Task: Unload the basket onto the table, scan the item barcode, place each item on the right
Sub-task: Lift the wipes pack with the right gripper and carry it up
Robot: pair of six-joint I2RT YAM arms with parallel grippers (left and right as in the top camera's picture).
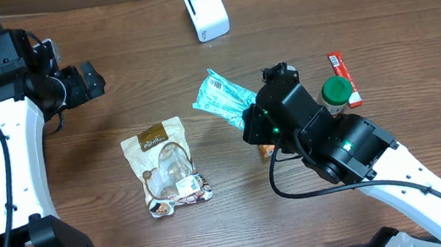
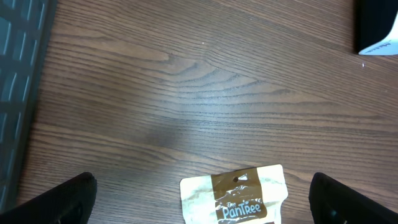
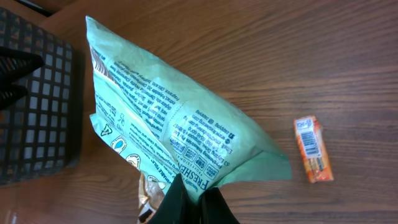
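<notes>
Right end effector pinches the bag by one corner, over mid-counter. Left end effector gapes wide near the left edge. Best move: face the printed back squarely at the scanner, far edge, and keep it steady.

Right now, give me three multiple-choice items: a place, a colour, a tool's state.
1. In the overhead view, the white scanner sits: A bottom left; B top centre; C bottom right.
2. The jar lid is: A green; B red; C blue.
3. The right tool is: A open, empty; B shut on nothing; C shut on the green packet.
Answers: B, it stands near the top of the frame; A, its round top is plainly green; C, the packet's corner is pinched in it.
</notes>
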